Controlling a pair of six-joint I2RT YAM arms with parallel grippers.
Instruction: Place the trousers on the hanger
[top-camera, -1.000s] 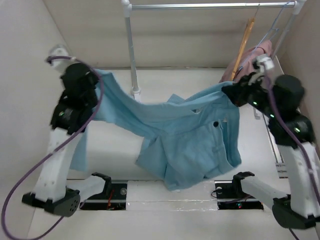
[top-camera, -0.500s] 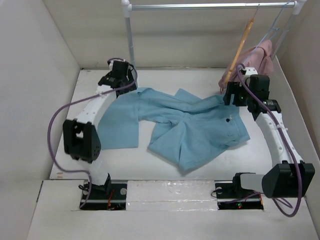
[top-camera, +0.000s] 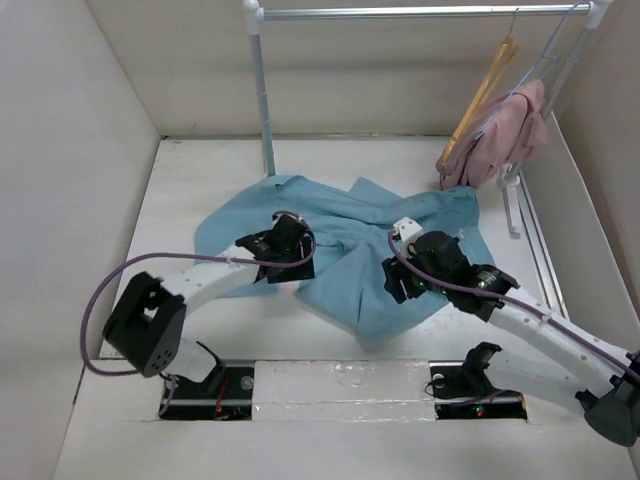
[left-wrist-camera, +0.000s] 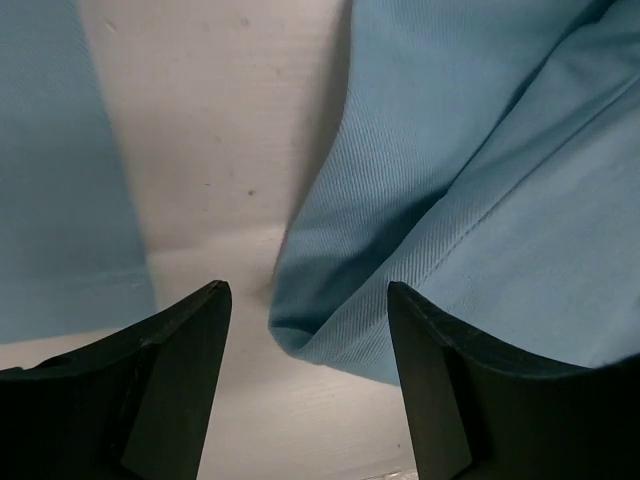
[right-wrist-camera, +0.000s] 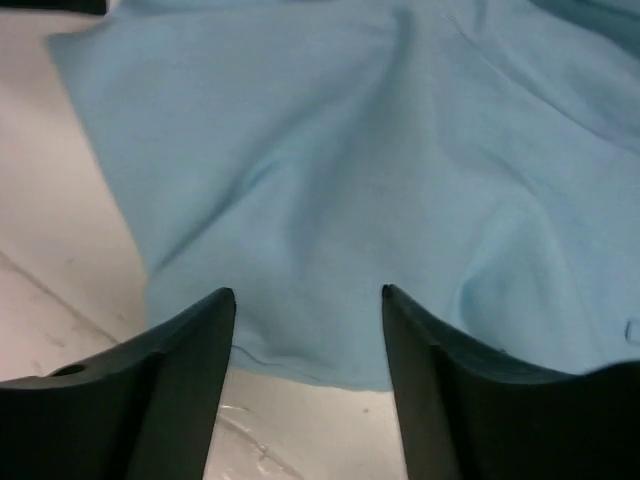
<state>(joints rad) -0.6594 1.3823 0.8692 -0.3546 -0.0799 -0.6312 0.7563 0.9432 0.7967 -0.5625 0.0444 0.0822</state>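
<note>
White table (top-camera: 200, 180) boxed in by pale walls, and the trousers (top-camera: 345, 225) lie crumpled across its middle, well apart from the hanger (top-camera: 482, 92) up on the rail (top-camera: 400, 12). The left tool (left-wrist-camera: 309, 300) is spread wide over a folded edge. The right tool (right-wrist-camera: 308, 300) is spread too, nothing pinched. Best play, I'd say: each comes in low and takes an edge cleanly, not a bunch. Wrist views show fold and hem close up; only the overhead shows the hanger.
</note>
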